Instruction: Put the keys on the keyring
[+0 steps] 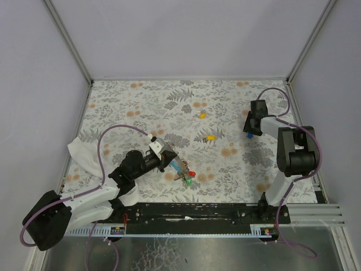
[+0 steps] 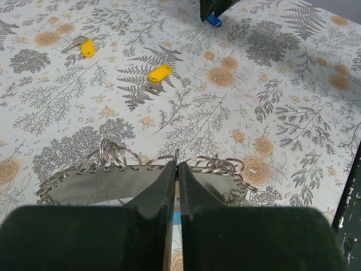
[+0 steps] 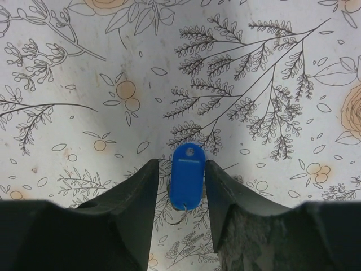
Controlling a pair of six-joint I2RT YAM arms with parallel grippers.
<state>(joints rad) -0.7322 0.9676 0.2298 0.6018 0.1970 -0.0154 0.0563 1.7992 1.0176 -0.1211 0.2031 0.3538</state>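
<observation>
My left gripper (image 1: 169, 160) is shut on the keyring (image 2: 177, 154), pinching its thin metal ring edge-on well above the patterned table. The grey strap (image 2: 101, 186), lined with small rings, spreads to both sides of the jaws. A red key (image 1: 192, 173) and a green key (image 1: 189, 181) hang from it. Two yellow keys (image 2: 87, 47) (image 2: 159, 73) rest further out. My right gripper (image 3: 181, 164) is open and straddles a blue key (image 3: 186, 179) lying flat. The right finger is almost touching it and a narrow gap shows on the left.
A crumpled white cloth (image 1: 84, 155) lies at the table's left edge beside the left arm. Grey walls enclose the floral table cover (image 1: 169, 101) on three sides. The arm bases sit on a black rail (image 1: 192, 212) at the near edge.
</observation>
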